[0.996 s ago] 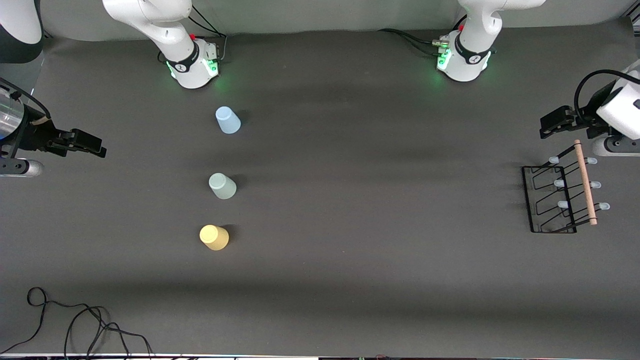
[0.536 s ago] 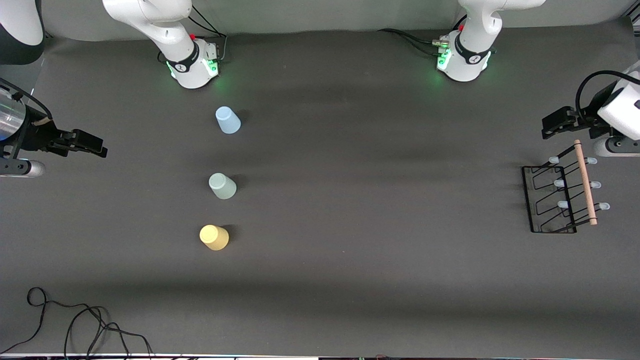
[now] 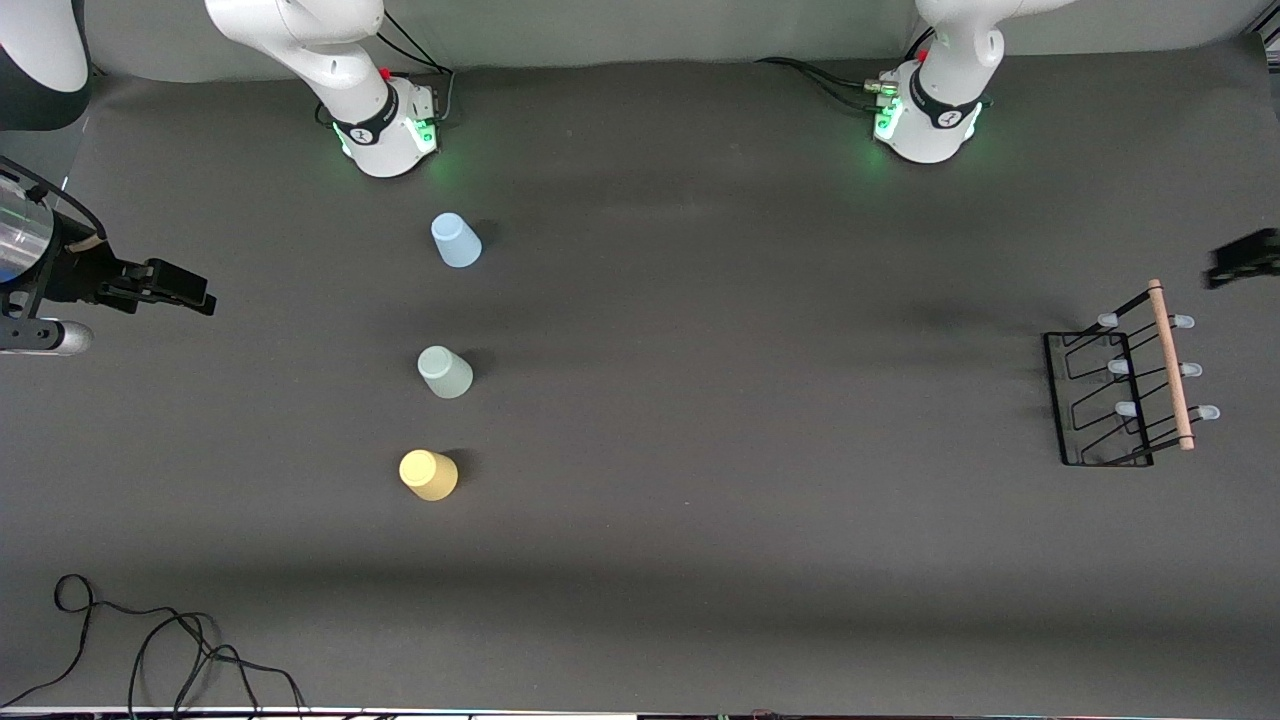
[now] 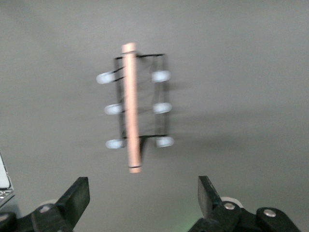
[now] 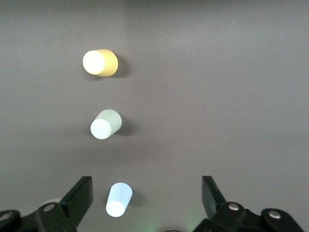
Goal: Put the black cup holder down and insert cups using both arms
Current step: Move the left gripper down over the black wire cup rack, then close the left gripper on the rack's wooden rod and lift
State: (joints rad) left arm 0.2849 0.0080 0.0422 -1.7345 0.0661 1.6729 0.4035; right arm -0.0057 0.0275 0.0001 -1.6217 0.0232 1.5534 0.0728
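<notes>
Rack (image 3: 1125,385) stands on the table (image 3: 750,480) toward the left arm's end in the front view, wooden rod (image 3: 1170,365) on top, every peg bare. Three cups stand upside down in a line toward the right arm's end, well apart from the rack: blue cup (image 3: 455,241) nearest the bases, grey-green cup (image 3: 444,372) in the middle, yellow cup (image 3: 428,475) nearest the camera. Left gripper (image 3: 1240,258) shows only partly at the frame edge, up in the air near the rack; right gripper (image 3: 185,295) hangs over the table's edge at the right arm's end. A cable (image 3: 150,640) lies at the near edge.

Left wrist view: left gripper (image 4: 140,203) is spread wide, holding nothing, over the rack (image 4: 136,108).

Right wrist view: right gripper (image 5: 147,203) is spread wide and empty above the yellow cup (image 5: 100,63), grey-green cup (image 5: 105,124) and blue cup (image 5: 119,199).
</notes>
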